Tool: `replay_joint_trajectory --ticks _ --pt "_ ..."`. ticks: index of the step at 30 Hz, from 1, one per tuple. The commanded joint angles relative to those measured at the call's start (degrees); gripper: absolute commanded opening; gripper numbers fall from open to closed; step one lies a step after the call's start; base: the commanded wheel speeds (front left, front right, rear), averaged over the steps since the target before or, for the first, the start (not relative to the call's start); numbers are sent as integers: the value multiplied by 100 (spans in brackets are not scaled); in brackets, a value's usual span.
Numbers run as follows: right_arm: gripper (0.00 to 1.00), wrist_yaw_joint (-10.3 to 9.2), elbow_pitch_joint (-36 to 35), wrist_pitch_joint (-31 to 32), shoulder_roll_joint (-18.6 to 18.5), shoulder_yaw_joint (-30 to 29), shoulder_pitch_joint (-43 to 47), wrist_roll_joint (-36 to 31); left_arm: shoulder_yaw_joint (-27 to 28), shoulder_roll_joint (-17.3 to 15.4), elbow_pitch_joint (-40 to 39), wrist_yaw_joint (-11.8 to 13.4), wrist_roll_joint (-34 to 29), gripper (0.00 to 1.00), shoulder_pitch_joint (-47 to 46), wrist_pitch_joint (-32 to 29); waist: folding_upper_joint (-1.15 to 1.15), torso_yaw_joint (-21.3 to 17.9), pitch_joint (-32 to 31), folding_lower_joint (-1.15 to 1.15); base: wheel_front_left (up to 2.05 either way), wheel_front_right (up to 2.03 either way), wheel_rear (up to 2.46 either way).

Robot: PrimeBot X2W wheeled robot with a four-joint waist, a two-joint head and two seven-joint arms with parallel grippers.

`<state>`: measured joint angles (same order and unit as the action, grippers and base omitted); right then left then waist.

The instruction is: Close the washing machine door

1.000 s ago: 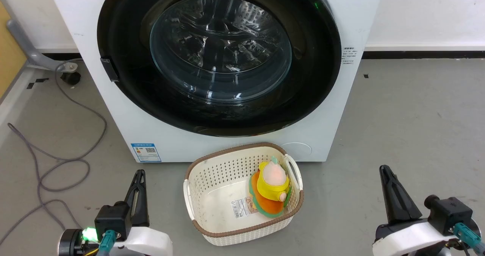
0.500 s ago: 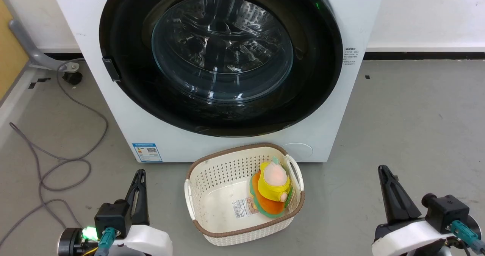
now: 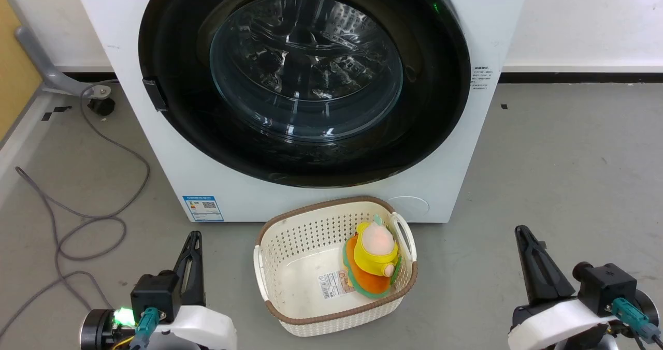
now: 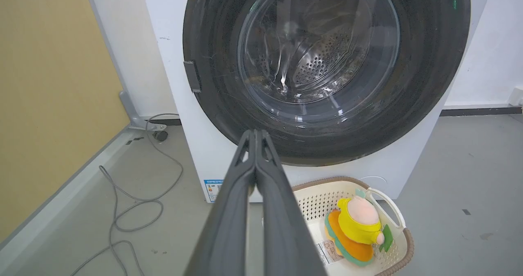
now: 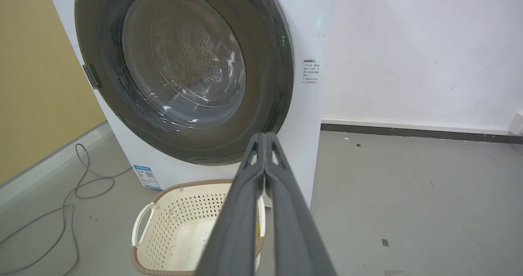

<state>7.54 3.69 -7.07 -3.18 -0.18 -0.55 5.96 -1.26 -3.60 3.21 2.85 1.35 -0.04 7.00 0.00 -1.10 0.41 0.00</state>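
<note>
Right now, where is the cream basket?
Head view, centre: the basket sits on the floor just before the washing machine, between the left gripper and right gripper.

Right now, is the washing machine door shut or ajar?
Shut, it seems: the washing machine door sits flush with the front of the washing machine, no gap at its rim. Latch engagement: cannot tell.

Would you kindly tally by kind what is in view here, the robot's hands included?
Washing machine: 1
Basket: 1
Plush toy: 1
Floor cable: 1
Hand: 2, left hand and right hand
Total: 6
</note>
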Motion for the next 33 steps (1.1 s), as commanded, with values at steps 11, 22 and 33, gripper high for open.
replay_joint_trajectory --ticks 11,22,33 --pt "0 -3 -108 158 19 7 34 -141 37 22 -88 -67 -62 0 3 -154 0 22 -8 0 0 0 0" --pt "0 -4 -170 288 22 10 39 -249 58 34 -143 -118 -79 0 3 -283 0 43 -16 0 0 0 0" --pt "0 -4 -225 405 24 12 44 -346 77 45 -193 -165 -95 0 3 -400 0 62 -23 0 0 0 0"
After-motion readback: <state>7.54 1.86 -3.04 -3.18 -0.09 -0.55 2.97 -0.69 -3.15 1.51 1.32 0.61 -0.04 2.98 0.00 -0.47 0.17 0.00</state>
